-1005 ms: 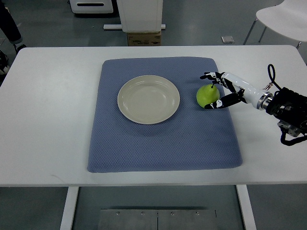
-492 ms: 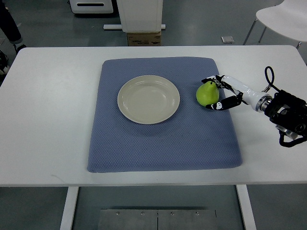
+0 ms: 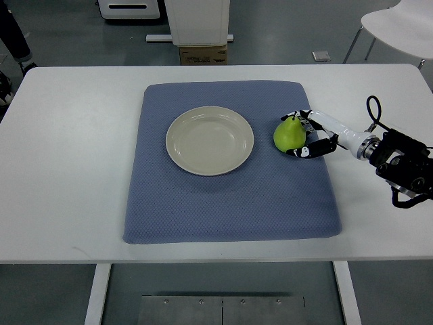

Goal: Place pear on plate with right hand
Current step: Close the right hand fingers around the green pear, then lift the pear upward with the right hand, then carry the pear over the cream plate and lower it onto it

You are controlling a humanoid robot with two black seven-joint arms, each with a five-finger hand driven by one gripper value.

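Right hand (image 3: 312,134) clasps the smooth green pear (image 3: 289,134) on quilted blue cloth (image 3: 230,196).

lab/office | white table (image 3: 74,156) | grey floor (image 3: 284,40) | white chair (image 3: 399,27)

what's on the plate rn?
Nothing: the plate shows a bare cream surface. The pear sits to its right on the blue mat, with the right hand around it.

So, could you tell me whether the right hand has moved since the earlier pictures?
Yes. The right hand has drawn in around the pear, its fingers now wrapping the fruit, and has shifted slightly toward the plate.
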